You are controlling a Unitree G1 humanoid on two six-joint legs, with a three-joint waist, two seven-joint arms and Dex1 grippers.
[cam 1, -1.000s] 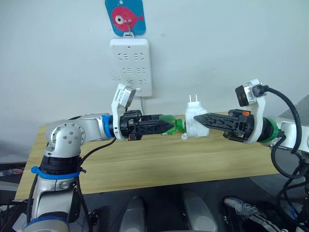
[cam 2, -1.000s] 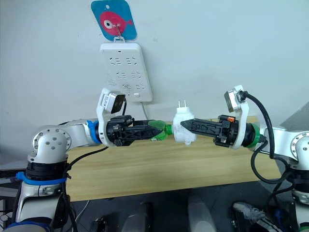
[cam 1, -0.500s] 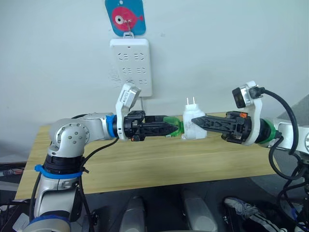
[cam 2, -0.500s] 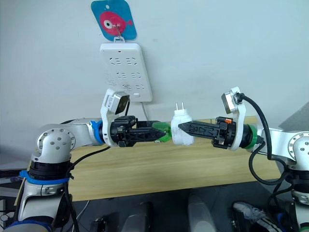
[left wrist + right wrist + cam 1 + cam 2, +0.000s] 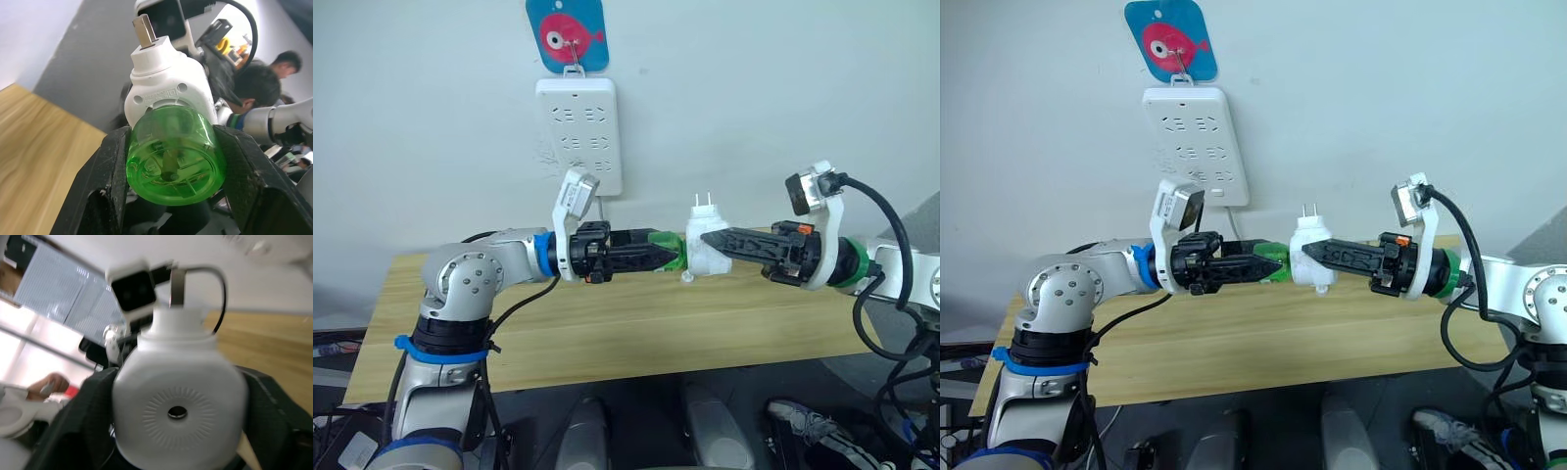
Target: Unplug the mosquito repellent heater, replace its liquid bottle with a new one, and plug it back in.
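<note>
My left gripper [image 5: 664,255], clamped on the green bottle [image 5: 172,154], has closed in w/ my right gripper [image 5: 710,239], clamped on the heater [image 5: 705,252], below-right of the power strip [image 5: 578,132], so bottle looks nearly seated.

No legible text anywhere; moulded marking on the mosquito repellent heater [image 5: 164,93] underside too small to read, fish picture on wall tag [image 5: 567,35], no words.

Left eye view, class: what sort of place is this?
Probably an indoor robot test room: a wooden table against a plain wall, a white power strip hung there, and seated people in the left wrist view.
</note>
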